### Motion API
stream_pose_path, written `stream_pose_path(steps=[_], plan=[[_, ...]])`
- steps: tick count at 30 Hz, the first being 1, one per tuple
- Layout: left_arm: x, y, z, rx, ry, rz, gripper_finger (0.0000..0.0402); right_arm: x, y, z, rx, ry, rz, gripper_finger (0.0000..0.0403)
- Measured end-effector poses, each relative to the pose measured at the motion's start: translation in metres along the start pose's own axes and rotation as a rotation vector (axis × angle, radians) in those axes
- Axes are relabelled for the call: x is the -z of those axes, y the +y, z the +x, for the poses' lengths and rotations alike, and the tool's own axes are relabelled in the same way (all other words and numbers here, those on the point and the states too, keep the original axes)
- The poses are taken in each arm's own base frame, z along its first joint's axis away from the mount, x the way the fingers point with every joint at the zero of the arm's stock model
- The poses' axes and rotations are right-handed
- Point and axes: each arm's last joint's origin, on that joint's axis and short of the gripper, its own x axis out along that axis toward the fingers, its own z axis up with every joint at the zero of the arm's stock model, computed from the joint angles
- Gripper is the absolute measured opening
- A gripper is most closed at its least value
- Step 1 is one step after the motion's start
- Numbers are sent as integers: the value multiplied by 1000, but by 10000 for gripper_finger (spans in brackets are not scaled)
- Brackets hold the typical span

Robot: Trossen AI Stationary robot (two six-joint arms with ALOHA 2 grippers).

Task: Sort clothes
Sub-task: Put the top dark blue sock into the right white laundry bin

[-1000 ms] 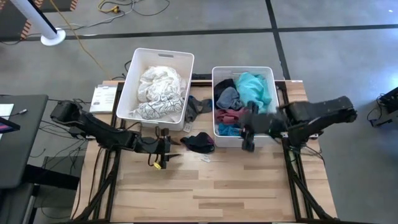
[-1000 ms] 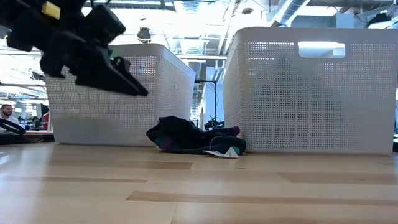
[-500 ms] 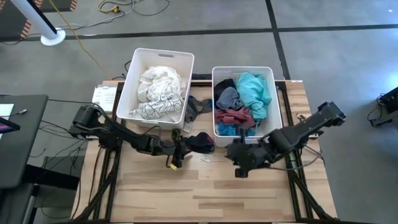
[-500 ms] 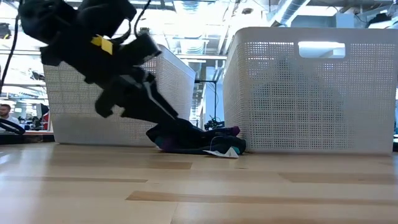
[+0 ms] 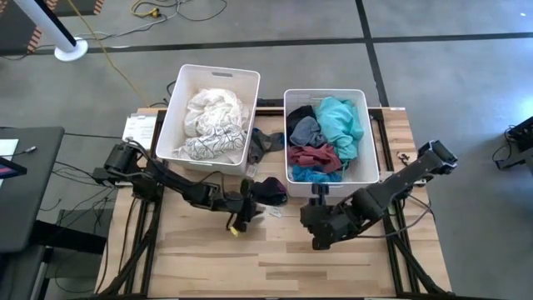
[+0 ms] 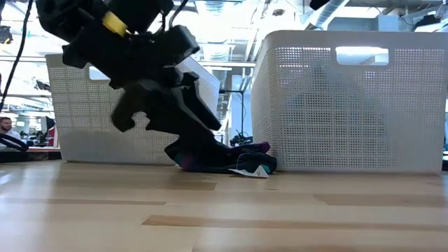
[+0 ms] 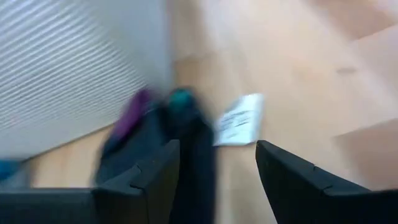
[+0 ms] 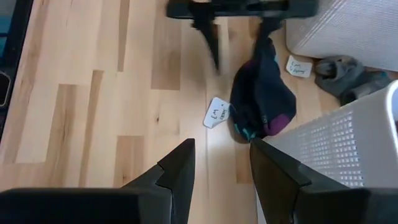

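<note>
A small dark garment (image 5: 269, 190) with purple and teal trim lies on the table in front of the gap between the two bins; it also shows in the low view (image 6: 222, 158). My left gripper (image 5: 251, 203) is open and low at its left side, fingers tipped down toward it (image 7: 217, 149). In the right wrist view one left finger (image 8: 267, 30) stands at the garment's edge (image 8: 264, 93) and the other (image 8: 210, 38) stands over bare table. My right gripper (image 8: 222, 149) is open and empty over the table (image 5: 315, 227), in front of the right bin. My left gripper comes at the dark garment slanting down from the table's left. One finger stands at the garment's left edge (image 7: 168, 134). Blur keeps me from telling whether it touches the cloth. The garment lies bunched up on the table.
The left white bin (image 5: 176, 112) holds white and patterned clothes. The right white bin (image 5: 367, 125) holds teal, grey and maroon clothes. A grey garment (image 5: 265, 143) lies between the bins. A white tag (image 8: 217, 112) lies by the dark garment. Bare wood lies toward the near edge.
My left gripper has gone toward the table's right edge and down to the dark garment, tipping its fingers downward. My right gripper has left the right bin's front and gone toward the near edge and leftward. The dark garment has stayed where it was.
</note>
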Motion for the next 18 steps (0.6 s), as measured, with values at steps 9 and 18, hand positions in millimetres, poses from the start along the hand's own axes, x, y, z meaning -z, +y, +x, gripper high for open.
stream_pose_path(steps=[9,18], plan=[[3,13,8,-119,57,-4,183,0,3,-1,-7,-9,5,166],[24,29,12,-68,201,-89,143,-1,3,-1,-8,-13,8,166]])
